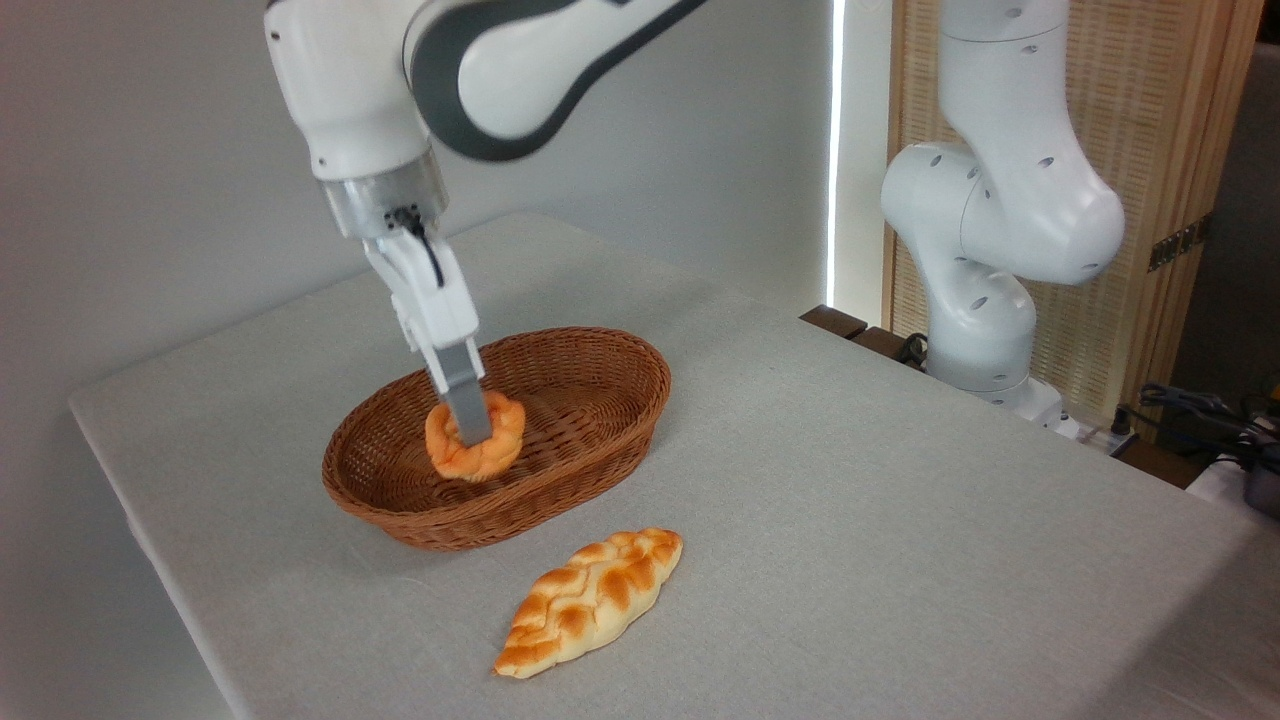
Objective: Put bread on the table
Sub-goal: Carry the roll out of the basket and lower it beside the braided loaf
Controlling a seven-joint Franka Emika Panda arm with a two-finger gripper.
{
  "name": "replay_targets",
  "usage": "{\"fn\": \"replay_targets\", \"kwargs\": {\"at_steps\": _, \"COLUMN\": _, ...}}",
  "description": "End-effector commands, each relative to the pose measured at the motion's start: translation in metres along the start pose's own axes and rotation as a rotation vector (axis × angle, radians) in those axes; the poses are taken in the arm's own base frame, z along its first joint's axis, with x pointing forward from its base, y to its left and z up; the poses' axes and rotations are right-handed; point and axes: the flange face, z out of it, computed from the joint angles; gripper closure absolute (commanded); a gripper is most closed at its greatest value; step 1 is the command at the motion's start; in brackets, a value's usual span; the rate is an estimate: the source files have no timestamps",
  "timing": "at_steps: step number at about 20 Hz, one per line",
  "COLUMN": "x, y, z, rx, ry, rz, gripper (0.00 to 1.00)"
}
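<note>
Upper arm [500, 70] cut off by the top edge, far finger of the gripper [470, 432] hidden behind the near one, middle of the bread [476, 440] covered by that finger, table [900, 560] cropped at bottom and right edges, cables [1200, 410] at right indistinct.

Woven wicker basket [600, 400], matt cloth table [900, 520]

one round bun [476, 438], one braided loaf [590, 601], one wicker basket [560, 500], one table [900, 520], one gripper [468, 428].

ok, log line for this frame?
phase: grasp | pincer: on bun | bun: in basket | loaf: on table | placed: no
</note>
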Motion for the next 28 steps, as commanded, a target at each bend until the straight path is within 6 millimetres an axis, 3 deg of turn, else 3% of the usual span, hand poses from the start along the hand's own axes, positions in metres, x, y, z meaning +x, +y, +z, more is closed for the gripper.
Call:
{"fn": "replay_targets", "kwargs": {"at_steps": 1, "x": -0.042, "y": -0.030, "z": -0.037, "rx": -0.054, "ry": -0.073, "rz": 0.033, "gripper": 0.73}}
{"fn": "replay_targets", "kwargs": {"at_steps": 3, "x": -0.072, "y": -0.043, "z": -0.058, "rx": -0.041, "ry": -0.063, "rz": 0.028, "gripper": 0.67}}
{"fn": "replay_targets", "kwargs": {"at_steps": 6, "x": -0.112, "y": -0.063, "z": -0.070, "rx": -0.029, "ry": -0.052, "rz": 0.000, "gripper": 0.67}}
{"fn": "replay_targets", "kwargs": {"at_steps": 10, "x": -0.170, "y": -0.087, "z": -0.052, "rx": -0.021, "ry": -0.068, "rz": -0.016, "gripper": 0.67}}
{"fn": "replay_targets", "kwargs": {"at_steps": 14, "x": -0.187, "y": -0.083, "z": -0.005, "rx": 0.028, "ry": -0.119, "rz": 0.002, "gripper": 0.66}}
{"fn": "replay_targets", "kwargs": {"at_steps": 20, "x": -0.193, "y": -0.068, "z": 0.060, "rx": 0.033, "ry": -0.159, "rz": 0.032, "gripper": 0.58}}
{"fn": "replay_targets", "kwargs": {"at_steps": 21, "x": -0.194, "y": -0.068, "z": 0.062, "rx": 0.039, "ry": -0.173, "rz": 0.037, "gripper": 0.54}}
{"fn": "replay_targets", "kwargs": {"at_steps": 23, "x": -0.194, "y": -0.068, "z": 0.061, "rx": 0.042, "ry": -0.173, "rz": 0.027, "gripper": 0.09}}
{"fn": "replay_targets", "kwargs": {"at_steps": 24, "x": -0.193, "y": -0.068, "z": 0.062, "rx": 0.041, "ry": -0.173, "rz": 0.029, "gripper": 0.00}}
{"fn": "replay_targets", "kwargs": {"at_steps": 28, "x": -0.191, "y": -0.066, "z": 0.063, "rx": 0.033, "ry": -0.180, "rz": 0.033, "gripper": 0.00}}
